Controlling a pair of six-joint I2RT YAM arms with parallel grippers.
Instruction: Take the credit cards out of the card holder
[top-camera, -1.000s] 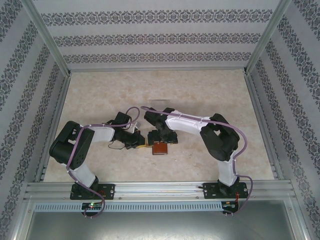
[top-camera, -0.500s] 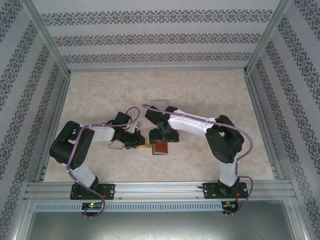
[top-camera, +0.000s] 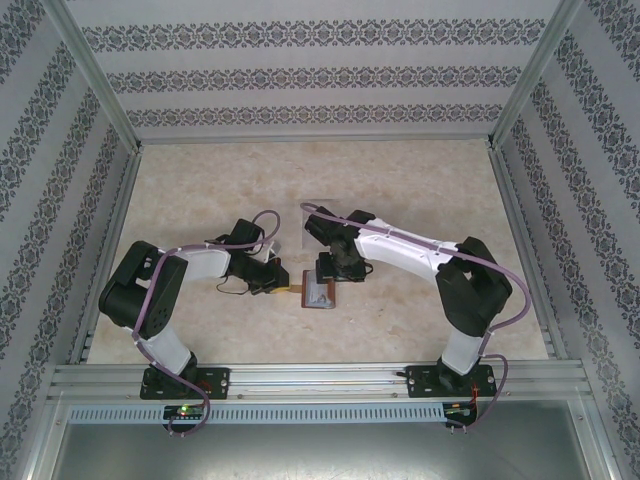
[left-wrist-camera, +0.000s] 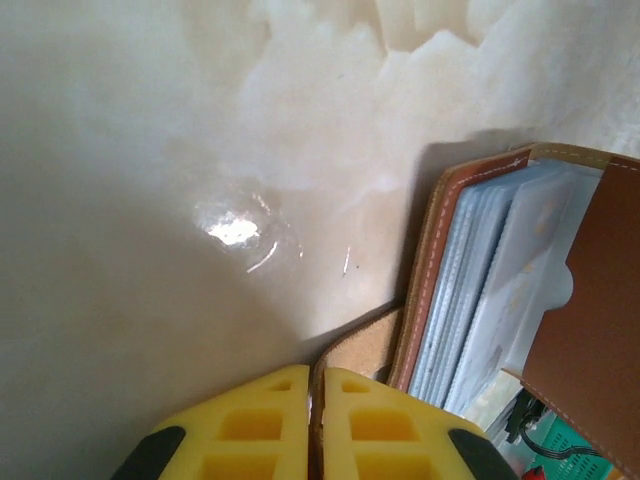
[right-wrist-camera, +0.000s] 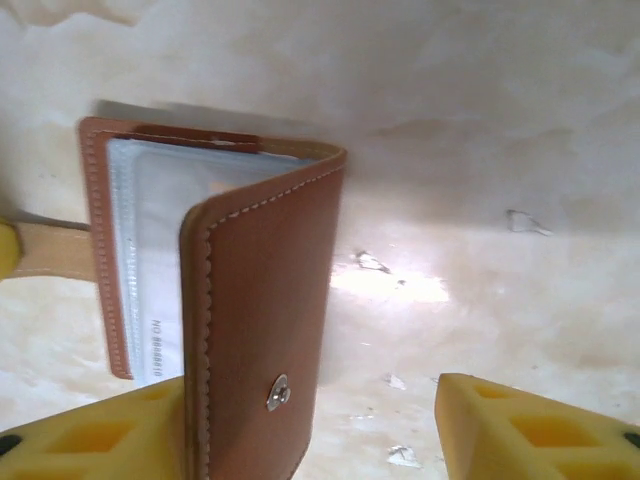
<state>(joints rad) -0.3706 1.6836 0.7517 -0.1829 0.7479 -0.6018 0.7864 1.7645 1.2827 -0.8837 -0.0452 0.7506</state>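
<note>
The reddish-brown leather folding card holder (top-camera: 320, 293) is standing half-open mid-table (top-camera: 420, 190). Its bluish-grey sleeves (left-wrist-camera: 470, 300) are blurring what is probably a pale credit card (right-wrist-camera: 158, 330). The left gripper (left-wrist-camera: 315, 420) is pinching the tan tab strap (left-wrist-camera: 365, 345), and the right gripper (right-wrist-camera: 315, 425) is straddling the cover, fingers apart.

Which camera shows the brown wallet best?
The right wrist camera. There the card holder stands half open, close up: brown cover with metal snap, pale sleeves inside. The left wrist camera catches its edge, the sleeves and the tan tab. From the top camera it is a tiny brownish patch, far away.
</note>
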